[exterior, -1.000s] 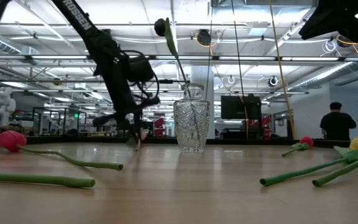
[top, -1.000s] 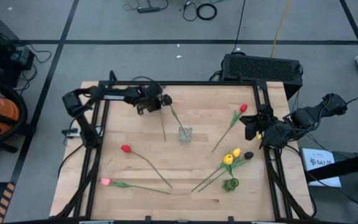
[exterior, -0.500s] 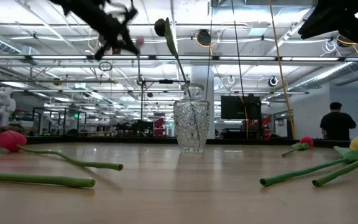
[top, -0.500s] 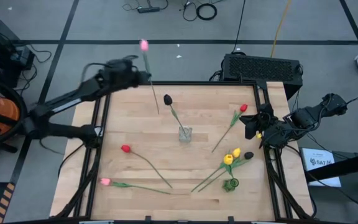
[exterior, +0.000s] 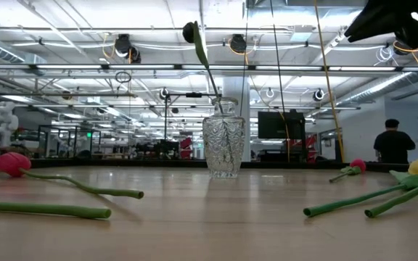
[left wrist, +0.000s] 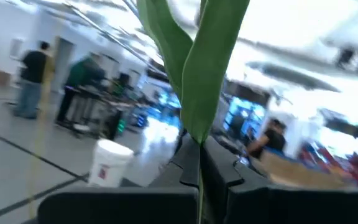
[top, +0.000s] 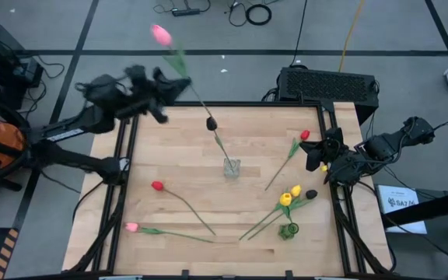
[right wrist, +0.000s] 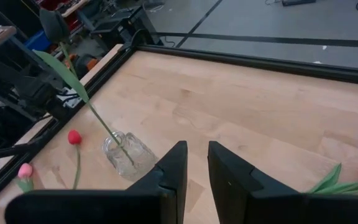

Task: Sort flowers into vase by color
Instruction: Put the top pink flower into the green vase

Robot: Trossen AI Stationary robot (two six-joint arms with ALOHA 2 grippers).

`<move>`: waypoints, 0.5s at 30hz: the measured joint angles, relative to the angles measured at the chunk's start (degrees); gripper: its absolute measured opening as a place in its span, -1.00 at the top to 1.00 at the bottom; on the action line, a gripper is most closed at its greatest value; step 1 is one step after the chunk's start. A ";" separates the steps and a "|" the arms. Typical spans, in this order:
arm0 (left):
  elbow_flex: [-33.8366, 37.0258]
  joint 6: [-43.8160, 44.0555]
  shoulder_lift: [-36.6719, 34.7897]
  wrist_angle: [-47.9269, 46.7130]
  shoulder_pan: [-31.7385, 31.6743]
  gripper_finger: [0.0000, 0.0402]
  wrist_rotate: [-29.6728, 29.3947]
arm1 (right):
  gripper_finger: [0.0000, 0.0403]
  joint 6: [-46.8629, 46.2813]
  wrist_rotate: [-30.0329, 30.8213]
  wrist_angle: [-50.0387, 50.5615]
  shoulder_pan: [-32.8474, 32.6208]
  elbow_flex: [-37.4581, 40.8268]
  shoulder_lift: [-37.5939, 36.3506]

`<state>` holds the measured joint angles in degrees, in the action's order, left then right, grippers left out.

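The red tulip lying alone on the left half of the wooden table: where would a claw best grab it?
Probably mid-stem, from straight above. The red artificial tulip lies flat on the wooden table, its thin green stem curving away toward the table's middle with bare wood on both sides, so fingers could straddle it. The small egg-shaped head looks likelier to slip.

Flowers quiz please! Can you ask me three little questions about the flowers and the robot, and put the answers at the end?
1. True or false: the glass vase has a yellow tulip standing in it.
2. Which colour is the tulip that the left gripper holds up in the air? A red, B pink, C yellow.
3. Fill in the word: the gripper that holds nothing is the ____ one.

Key
1. False: it is the black tulip.
2. B: the pink tulip.
3. Right: the right gripper is empty, by the table's right edge.
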<state>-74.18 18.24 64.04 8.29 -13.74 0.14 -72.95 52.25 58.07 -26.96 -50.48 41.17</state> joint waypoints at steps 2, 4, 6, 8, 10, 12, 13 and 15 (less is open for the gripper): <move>-1.70 -2.63 3.88 0.45 3.75 1.00 0.02 | 0.72 0.32 0.11 -0.02 -0.01 0.00 -0.02; -3.50 -5.26 8.38 0.40 6.91 1.00 0.13 | 0.72 1.25 0.19 -0.02 0.00 0.00 0.00; -4.99 -7.23 12.66 0.21 8.91 1.00 0.28 | 0.72 1.82 0.17 -0.71 0.00 0.00 -0.01; -6.08 -8.29 16.50 0.32 9.93 1.00 0.24 | 0.72 3.15 0.11 -2.81 0.00 0.00 -0.02; -6.98 -8.34 20.25 0.44 10.19 1.00 0.22 | 0.72 7.35 -0.02 -6.57 0.00 0.02 0.00; -7.20 -8.49 23.38 1.18 10.19 1.00 0.24 | 0.72 13.83 -0.04 -11.66 -0.01 0.02 0.00; -7.24 -8.53 24.72 2.05 10.19 1.00 0.24 | 0.72 17.28 -0.03 -14.59 0.00 0.02 -0.02; -7.26 -8.41 27.01 3.73 10.19 1.00 0.34 | 0.72 24.98 -0.04 -20.92 -0.02 0.02 0.00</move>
<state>-81.44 9.83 91.05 12.02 -3.55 0.48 -47.97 52.21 37.14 -26.98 -50.46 41.17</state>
